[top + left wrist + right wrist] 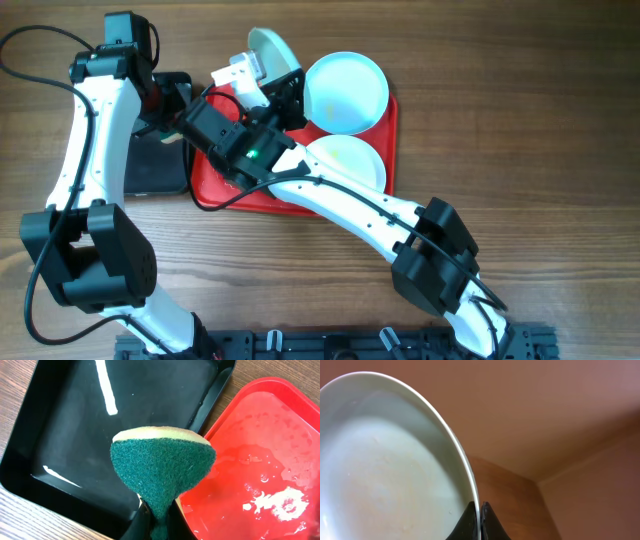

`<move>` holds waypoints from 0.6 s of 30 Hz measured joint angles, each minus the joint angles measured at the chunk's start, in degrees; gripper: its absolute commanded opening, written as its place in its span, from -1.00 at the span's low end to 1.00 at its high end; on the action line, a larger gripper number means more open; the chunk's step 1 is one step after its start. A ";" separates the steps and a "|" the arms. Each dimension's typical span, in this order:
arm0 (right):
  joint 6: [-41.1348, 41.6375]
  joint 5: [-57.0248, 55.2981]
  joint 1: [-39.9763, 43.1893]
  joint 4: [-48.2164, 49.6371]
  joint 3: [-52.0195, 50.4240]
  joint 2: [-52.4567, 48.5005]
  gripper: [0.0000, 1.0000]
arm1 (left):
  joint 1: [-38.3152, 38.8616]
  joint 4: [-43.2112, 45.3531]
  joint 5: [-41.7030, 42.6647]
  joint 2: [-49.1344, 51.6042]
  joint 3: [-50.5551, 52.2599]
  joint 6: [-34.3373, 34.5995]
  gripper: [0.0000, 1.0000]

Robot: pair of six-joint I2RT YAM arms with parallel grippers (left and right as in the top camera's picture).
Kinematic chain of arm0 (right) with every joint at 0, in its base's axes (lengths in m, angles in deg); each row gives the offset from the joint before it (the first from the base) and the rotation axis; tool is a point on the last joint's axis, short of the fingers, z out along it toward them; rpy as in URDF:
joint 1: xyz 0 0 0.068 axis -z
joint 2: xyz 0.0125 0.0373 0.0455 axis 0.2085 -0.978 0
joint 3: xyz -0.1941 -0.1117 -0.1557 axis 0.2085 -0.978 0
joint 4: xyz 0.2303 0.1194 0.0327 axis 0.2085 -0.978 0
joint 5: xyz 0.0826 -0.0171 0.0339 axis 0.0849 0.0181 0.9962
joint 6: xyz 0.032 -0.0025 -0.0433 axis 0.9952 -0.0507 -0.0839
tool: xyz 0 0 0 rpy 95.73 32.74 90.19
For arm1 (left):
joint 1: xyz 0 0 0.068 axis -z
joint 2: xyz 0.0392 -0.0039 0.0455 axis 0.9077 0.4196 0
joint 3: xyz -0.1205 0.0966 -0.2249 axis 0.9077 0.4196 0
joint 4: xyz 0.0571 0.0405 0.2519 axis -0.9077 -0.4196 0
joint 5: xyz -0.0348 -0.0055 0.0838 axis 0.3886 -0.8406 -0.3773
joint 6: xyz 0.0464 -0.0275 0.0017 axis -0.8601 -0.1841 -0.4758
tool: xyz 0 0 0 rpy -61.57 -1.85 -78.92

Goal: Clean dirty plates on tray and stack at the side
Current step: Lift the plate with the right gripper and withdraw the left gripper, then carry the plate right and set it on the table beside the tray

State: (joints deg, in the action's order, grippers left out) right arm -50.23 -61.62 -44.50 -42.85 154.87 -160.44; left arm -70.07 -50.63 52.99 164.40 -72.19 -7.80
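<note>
Now right jaws pinch a plate (395, 470) (its rim), left jaws a sponge (162, 467).

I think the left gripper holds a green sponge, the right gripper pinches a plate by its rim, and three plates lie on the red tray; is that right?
Not quite: the overhead view shows two plates on the red tray, not three. The left gripper does hold the sponge, and the right gripper pinches the third plate by its rim.
</note>
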 measured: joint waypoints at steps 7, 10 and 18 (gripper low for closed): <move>-0.92 6.23 0.33 -0.26 0.00 0.13 -0.92 | 0.00 -0.02 0.02 0.00 0.00 0.00 -0.92; -1.20 13.33 0.98 -3.08 0.00 0.94 -0.91 | 0.00 0.00 0.02 0.00 0.00 0.00 -0.92; 2.82 46.42 9.70 -13.44 -0.02 5.81 -0.91 | 0.00 -0.02 0.04 0.00 0.00 0.00 -0.92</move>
State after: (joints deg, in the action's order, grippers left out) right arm -47.41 -15.19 -34.80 -56.29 154.84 -154.63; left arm -70.07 -50.65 53.04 164.40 -72.19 -7.80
